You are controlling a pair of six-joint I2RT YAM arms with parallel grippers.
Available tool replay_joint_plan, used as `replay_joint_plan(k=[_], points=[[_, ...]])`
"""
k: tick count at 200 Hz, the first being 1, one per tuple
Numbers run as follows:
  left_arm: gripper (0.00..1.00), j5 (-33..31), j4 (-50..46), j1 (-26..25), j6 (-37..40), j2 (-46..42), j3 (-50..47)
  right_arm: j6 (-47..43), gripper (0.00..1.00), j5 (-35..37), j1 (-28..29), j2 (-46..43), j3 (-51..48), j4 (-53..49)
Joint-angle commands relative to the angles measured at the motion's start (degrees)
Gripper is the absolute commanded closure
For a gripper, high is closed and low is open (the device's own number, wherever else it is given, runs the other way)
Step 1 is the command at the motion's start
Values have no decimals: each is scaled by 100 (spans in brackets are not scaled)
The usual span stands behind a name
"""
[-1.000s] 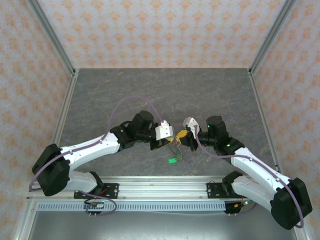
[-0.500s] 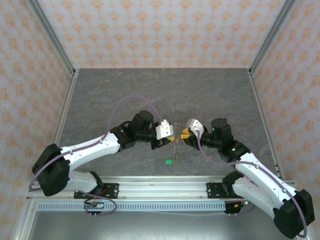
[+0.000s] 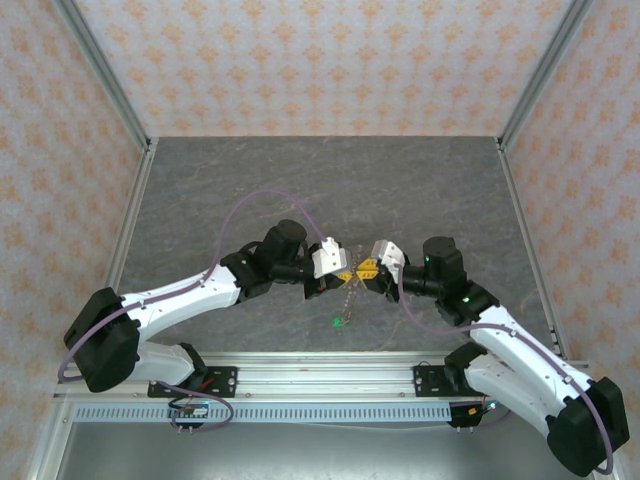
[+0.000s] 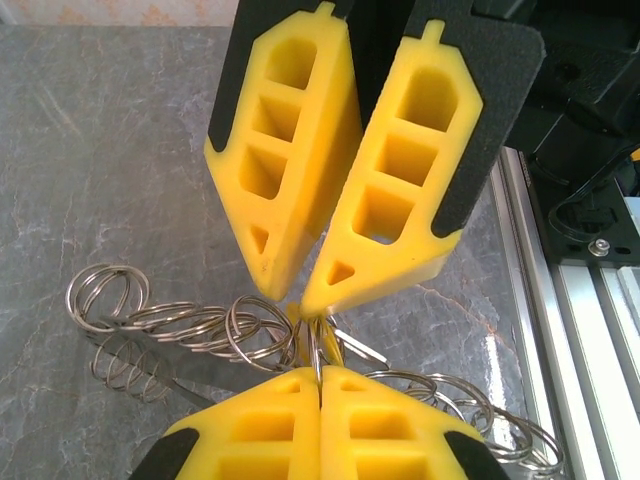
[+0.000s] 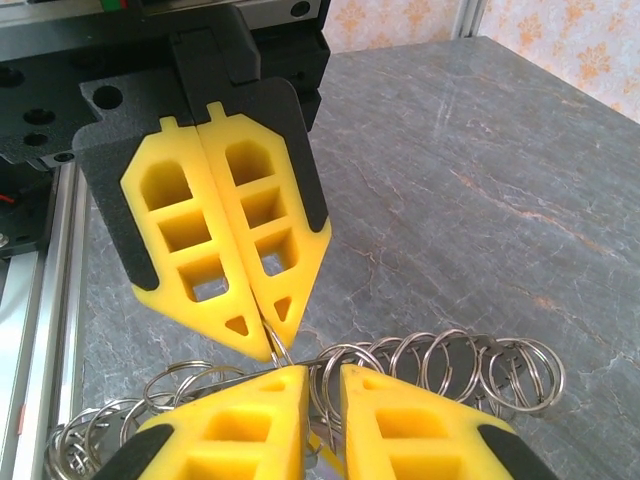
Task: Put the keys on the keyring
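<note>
Seemingly to steady it for threading, the left fingers [image 4: 250,430] are clamped shut on the keyring [image 4: 190,325] over the table [image 3: 400,180]; the right fingers [image 5: 400,425] stand barely apart around its loops, grip uncertain.

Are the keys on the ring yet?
Not yet, as far as I can see. Done: the left pincer is shut on the keyring and holds it. In hand: the right pincer meets it tip to tip, jaws almost closed. Left: threading the keys, which are too small to spot here.
</note>
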Motion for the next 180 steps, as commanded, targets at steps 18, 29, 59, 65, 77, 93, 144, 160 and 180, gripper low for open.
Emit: replay_joint_plan(k=[18, 29, 59, 65, 77, 93, 144, 160, 180], points=[[100, 206, 415, -30, -69, -18, -6, -170, 84, -368, -12, 109, 22, 140], [100, 190, 417, -29, -69, -37, -11, -185, 83, -413, -11, 137, 35, 117], [100, 156, 377, -30, -61, -62, -21, -281, 80, -408, -12, 117, 76, -30], [100, 141, 369, -26, -50, -77, -30, -302, 80, -299, -10, 85, 77, -58], [100, 94, 360, -30, -52, -90, -42, -345, 80, -53, -12, -7, 60, -66], [100, 57, 325, -30, -32, -108, -54, -420, 80, 113, -10, -162, 14, -97], [100, 39, 322, -28, -28, -114, -56, -621, 78, -182, -7, -154, 169, -454], [100, 56, 332, -29, -26, -117, -48, -658, 77, -283, -12, -45, 213, -471], [100, 87, 293, -31, 7, -97, -32, -594, 77, -420, -5, 88, 211, -232]])
